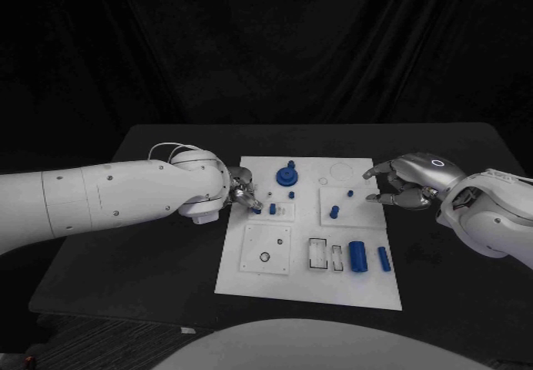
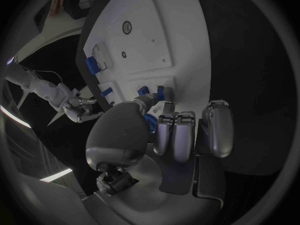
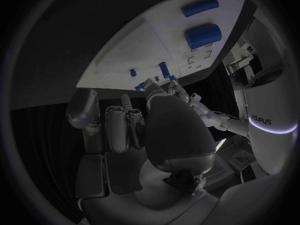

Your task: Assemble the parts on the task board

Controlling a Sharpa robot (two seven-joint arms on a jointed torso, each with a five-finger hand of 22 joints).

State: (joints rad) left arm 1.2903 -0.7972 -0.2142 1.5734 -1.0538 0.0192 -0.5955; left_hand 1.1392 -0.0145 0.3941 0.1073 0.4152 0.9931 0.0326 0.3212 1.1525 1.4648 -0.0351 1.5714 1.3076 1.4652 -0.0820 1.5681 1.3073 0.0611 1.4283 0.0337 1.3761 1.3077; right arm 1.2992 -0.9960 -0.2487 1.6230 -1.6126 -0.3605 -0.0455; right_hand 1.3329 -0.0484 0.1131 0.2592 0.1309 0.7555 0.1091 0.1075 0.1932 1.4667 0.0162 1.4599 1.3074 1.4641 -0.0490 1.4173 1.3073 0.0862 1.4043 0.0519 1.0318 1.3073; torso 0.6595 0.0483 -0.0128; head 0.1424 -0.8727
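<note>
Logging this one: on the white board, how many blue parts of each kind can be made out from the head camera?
Large cylinders lying flat: 2
Round disc with knob: 1
Small pegs plainly seen: 4
Total: 7 blue parts

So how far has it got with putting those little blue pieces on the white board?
Partly done, it seems. A blue round part and some small pegs already stand on the task board. The left hand has its fingertips at a small blue piece near the board's left edge; whether it grips it, I cannot tell. The right hand hovers open. Two blue cylinders lie loose near the front, probably left to do.
</note>
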